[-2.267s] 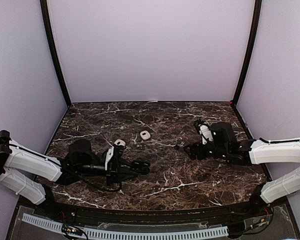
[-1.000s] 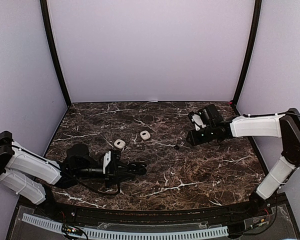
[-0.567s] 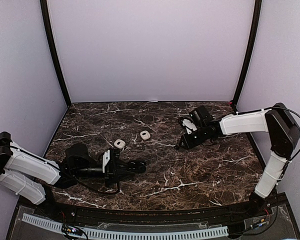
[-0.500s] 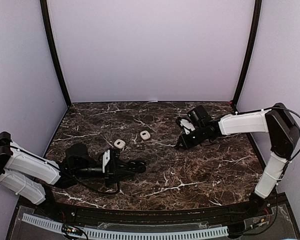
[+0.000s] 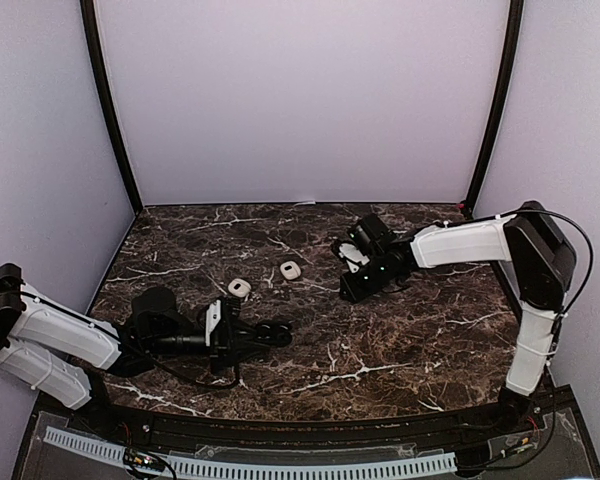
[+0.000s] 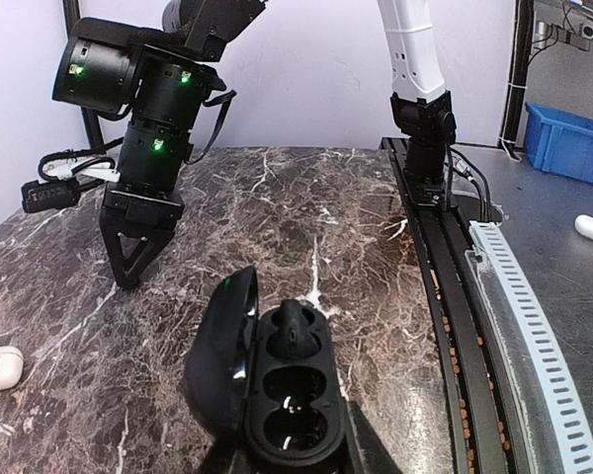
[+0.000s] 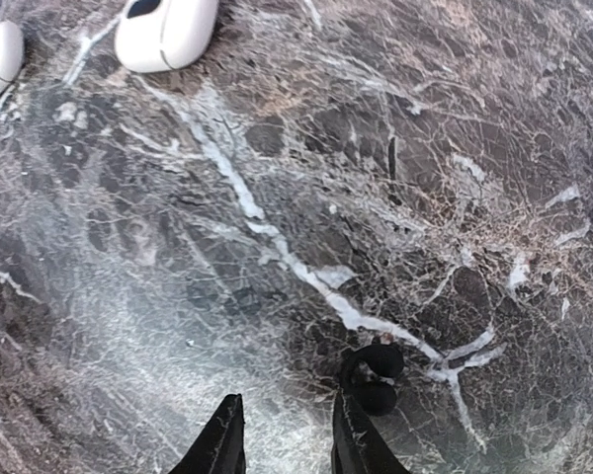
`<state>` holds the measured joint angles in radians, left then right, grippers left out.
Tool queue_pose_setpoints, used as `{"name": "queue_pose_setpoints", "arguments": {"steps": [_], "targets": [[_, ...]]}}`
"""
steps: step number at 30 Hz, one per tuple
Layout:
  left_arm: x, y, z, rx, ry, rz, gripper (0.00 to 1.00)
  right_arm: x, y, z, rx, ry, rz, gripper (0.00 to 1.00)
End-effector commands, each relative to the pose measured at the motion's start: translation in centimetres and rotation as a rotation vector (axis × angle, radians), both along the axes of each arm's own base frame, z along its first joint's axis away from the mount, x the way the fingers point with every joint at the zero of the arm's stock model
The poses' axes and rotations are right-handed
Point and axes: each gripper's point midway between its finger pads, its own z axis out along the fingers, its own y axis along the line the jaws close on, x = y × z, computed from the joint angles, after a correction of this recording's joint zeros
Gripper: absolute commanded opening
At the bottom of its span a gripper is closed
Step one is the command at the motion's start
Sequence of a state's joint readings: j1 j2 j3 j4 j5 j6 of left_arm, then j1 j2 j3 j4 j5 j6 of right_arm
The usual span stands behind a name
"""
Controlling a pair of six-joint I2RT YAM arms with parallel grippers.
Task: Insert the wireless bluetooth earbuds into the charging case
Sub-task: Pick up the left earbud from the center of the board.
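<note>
Earbud, black and roundish, lies loose on the marble table. In the right wrist view it sits just beside the outer edge of one finger of the right gripper, at about one o'clock from that fingertip. The claw stands narrow, its jaws a little apart with nothing between them, and the bud is outside the gap.

Across the table, the left gripper is clamped on the black charging case. The case is held open, its lid swung out at nine o'clock in the left wrist view. A second black bud appears seated in the well at twelve o'clock, and the two nearer wells show bare.

From above, the right gripper points down at the marble at roughly two o'clock from the held case. Two white cases rest apart on the table. The nearer white case is at eleven o'clock from the held case. The farther white case is at one o'clock from it, and at nine o'clock from the right gripper.
</note>
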<state>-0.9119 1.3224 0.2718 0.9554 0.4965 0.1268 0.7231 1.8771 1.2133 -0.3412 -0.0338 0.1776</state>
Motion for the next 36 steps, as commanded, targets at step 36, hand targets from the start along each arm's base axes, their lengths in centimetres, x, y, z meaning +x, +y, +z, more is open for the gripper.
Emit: {"name": "queue_pose_setpoints", "arguments": {"steps": [36], "targets": [[0.3, -0.1, 0.3, 0.0, 0.007, 0.004, 0.18, 1.7, -1.2, -1.8, -0.118, -0.016, -0.101, 0.29]]}}
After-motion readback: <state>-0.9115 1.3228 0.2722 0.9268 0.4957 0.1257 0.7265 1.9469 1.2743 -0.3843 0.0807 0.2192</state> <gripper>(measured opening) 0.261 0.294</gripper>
